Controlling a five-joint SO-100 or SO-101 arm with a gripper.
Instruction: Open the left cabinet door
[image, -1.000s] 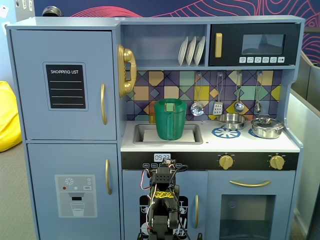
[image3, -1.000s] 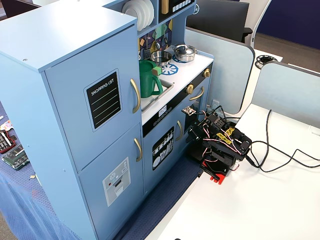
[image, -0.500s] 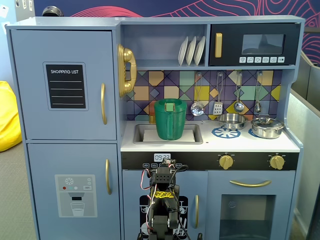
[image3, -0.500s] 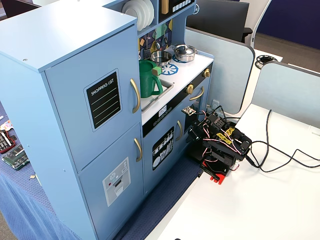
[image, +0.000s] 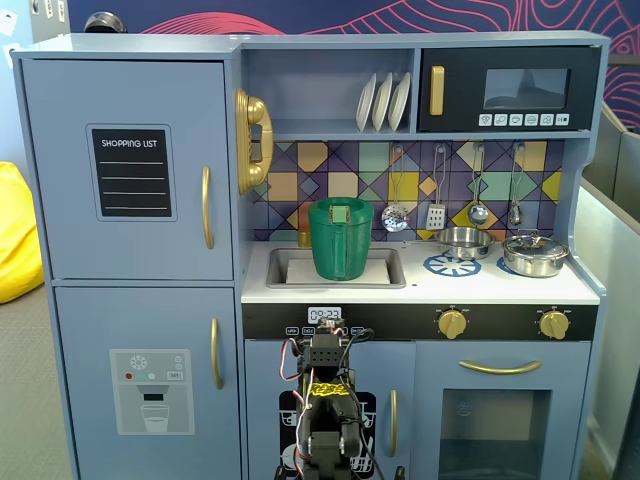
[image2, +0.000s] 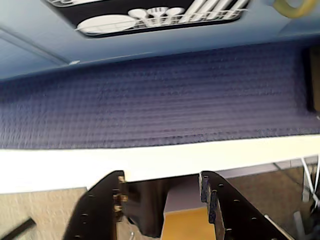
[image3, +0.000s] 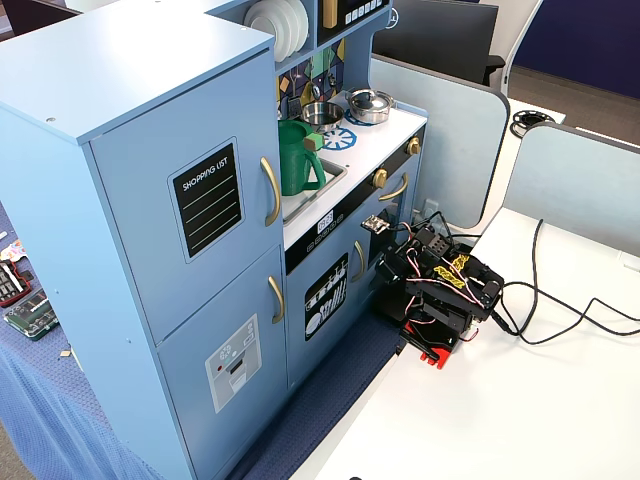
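Door (image: 128, 168) with the chalkboard sat shut at the kitchen's upper left, while the arm (image3: 437, 292) was folded low and well apart, gripper (image2: 162, 187) spread and empty, so I'd say it hadn't started and needed to reach the handle (image: 206, 207).

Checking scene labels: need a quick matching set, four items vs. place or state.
Items:
1. left cabinet door
2. green pitcher
3. white plates
4. gripper

Places or states:
A. standing in the sink
B. shut, gold handle at its right edge
C. low, open, over the table edge
D. upright on the top shelf

Pairs: 1-B, 2-A, 3-D, 4-C
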